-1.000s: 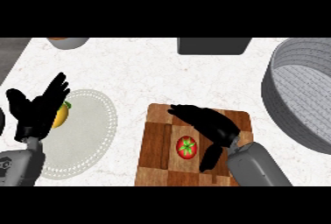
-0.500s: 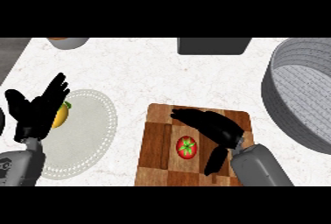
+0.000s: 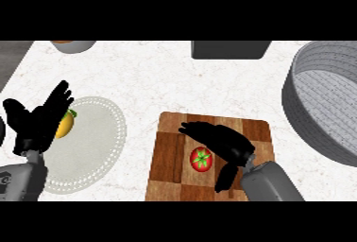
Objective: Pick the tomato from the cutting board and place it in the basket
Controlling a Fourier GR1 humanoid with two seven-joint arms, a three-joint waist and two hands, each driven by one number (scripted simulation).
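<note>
A red tomato (image 3: pixel 200 159) with a green stem lies on the wooden checkered cutting board (image 3: pixel 169 156) at lower centre. My right hand (image 3: pixel 222 143) hovers over the board just right of the tomato, fingers stretched out above it and thumb hanging down beside it; nothing is held. The grey basket (image 3: pixel 322 101) stands at the right edge, partly cut off. My left hand (image 3: pixel 38 121) rests open at the left, fingers up, over the edge of a white plate.
The white plate (image 3: pixel 90 142) at left carries a yellow-orange fruit (image 3: pixel 65 124), partly hidden by the left hand. A dark grey container (image 3: pixel 231 48) and a grey bowl (image 3: pixel 72 45) stand at the far edge.
The right hand has lowered and its fingers have come closer over the tomato. The left hand has not moved.
</note>
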